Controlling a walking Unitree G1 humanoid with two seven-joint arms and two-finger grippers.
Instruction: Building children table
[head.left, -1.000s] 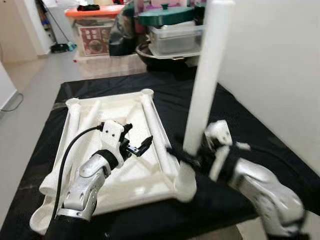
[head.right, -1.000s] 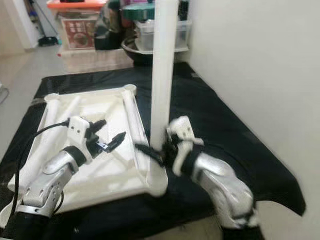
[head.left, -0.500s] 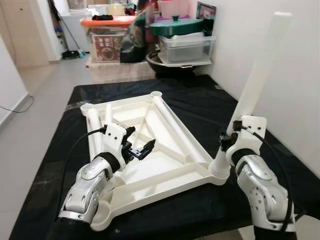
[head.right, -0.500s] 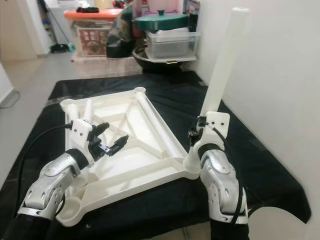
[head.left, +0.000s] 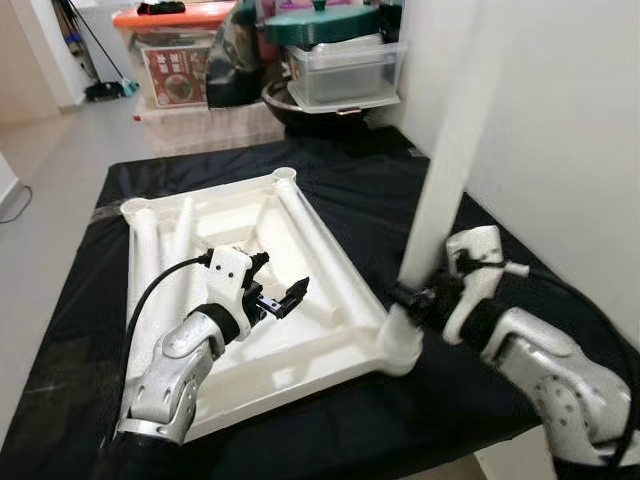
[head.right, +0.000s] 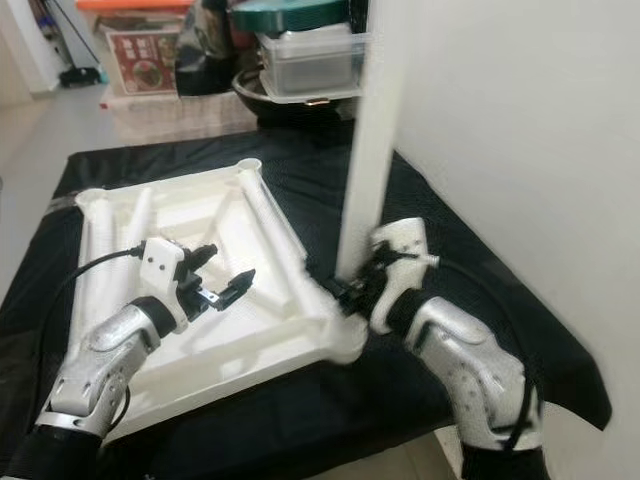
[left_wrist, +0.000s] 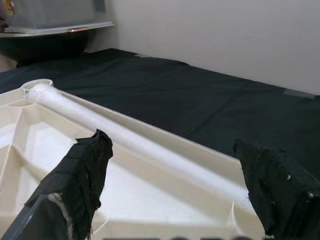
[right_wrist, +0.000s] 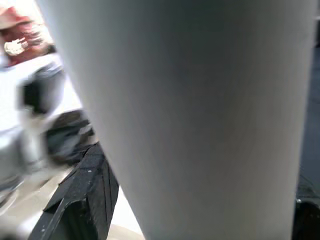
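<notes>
Assembly barely begun: right end effector grips one upright white plastic leg in upturned white tabletop's corner socket; left end effector open, empty.

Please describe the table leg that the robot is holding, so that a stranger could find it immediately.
An upturned white tabletop lies on a black cloth. At its near right corner the right gripper clasps a white leg. This leg stands upright; the others lie flat.

A white plastic tabletop was laid upside down on a black cloth, with one white leg stood upright in its near right corner socket.
</notes>
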